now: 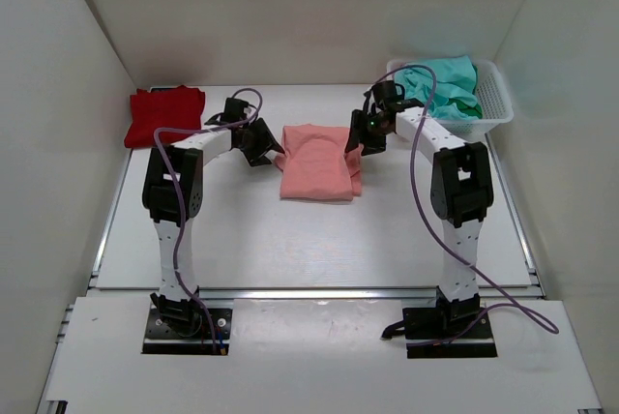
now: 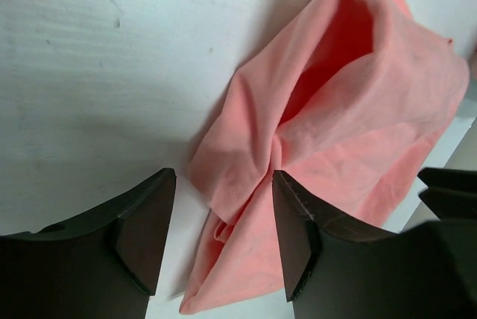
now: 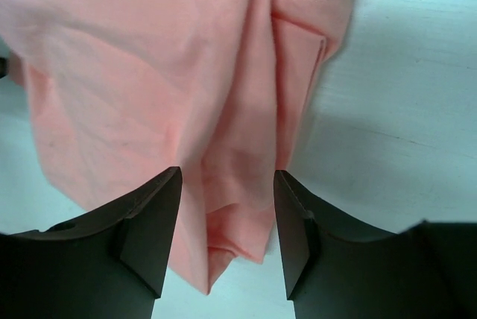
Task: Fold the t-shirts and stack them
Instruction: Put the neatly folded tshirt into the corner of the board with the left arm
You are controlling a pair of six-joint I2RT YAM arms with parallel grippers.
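The salmon-pink t-shirt [image 1: 317, 162] lies bunched and partly folded in the middle of the table. My left gripper [image 1: 263, 148] is open at its left edge, its jaws either side of a rumpled corner of the pink shirt [image 2: 328, 110]. My right gripper [image 1: 360, 139] is open at its right edge, its jaws astride folded layers of the pink shirt [image 3: 149, 73]. The deep red t-shirt [image 1: 164, 115] lies folded at the back left. The teal-green t-shirt [image 1: 447, 85] is heaped in the white basket [image 1: 499, 95] at the back right.
White walls close in the table on the left, back and right. The basket stands against the right wall, just behind my right arm. Purple cables loop from both arms.
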